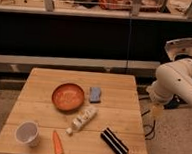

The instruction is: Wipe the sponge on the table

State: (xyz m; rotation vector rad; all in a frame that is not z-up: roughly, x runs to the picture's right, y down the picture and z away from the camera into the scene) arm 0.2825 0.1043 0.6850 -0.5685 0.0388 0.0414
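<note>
The sponge is a small blue-grey block lying flat on the wooden table, just right of the red bowl. My white arm is folded off the table's right side. The gripper hangs at the arm's lower end, beyond the right table edge and well to the right of the sponge. It is not touching the sponge.
A white bottle lies on its side in front of the sponge. A black striped object lies at the front right, with an orange carrot and a white cup at the front left. A dark counter runs behind the table.
</note>
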